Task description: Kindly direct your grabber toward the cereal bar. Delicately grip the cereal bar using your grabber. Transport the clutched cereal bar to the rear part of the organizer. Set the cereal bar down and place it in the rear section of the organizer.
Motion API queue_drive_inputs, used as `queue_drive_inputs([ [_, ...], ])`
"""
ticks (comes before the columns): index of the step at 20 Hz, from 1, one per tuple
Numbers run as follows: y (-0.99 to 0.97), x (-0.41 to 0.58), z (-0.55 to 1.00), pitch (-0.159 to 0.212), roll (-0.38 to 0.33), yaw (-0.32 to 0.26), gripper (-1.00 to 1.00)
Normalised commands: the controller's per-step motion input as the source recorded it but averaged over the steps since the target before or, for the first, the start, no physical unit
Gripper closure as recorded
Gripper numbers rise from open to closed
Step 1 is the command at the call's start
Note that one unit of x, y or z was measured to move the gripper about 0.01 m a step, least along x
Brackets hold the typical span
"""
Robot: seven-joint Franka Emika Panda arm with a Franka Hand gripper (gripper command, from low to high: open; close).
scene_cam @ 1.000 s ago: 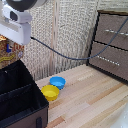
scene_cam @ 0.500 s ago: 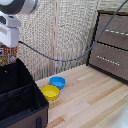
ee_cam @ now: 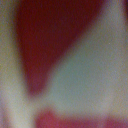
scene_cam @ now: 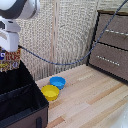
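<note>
Organizer (scene_cam: pixel 20 95) nearest, at the exterior view's 8 o'clock. Yellow bowl (scene_cam: pixel 50 92) and blue bowl (scene_cam: pixel 58 82) touch just beside it. Grabber (scene_cam: pixel 10 54) clamps the cereal bar (scene_cam: pixel 10 59) above its rear rim at 9 o'clock (wrist view: blur only). Brown drawer unit (scene_cam: pixel 112 45) sits farthest, 3 o'clock.

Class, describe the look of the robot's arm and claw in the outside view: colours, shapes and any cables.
The arm is glossy white and rounded, with a dark band at a joint. Below it sits a boxy white wrist block. A thin dark cable trails off towards the exterior view's right. The claw's fingers are mostly hidden.
</note>
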Motion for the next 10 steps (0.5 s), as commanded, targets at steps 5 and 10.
queue_drive_inputs([
  [5, -0.01, 0.110, 0.00, 0.009, 0.000, -0.019, -1.00],
  [10, -0.01, 0.074, 0.24, 0.086, 0.001, -0.066, -1.00],
])
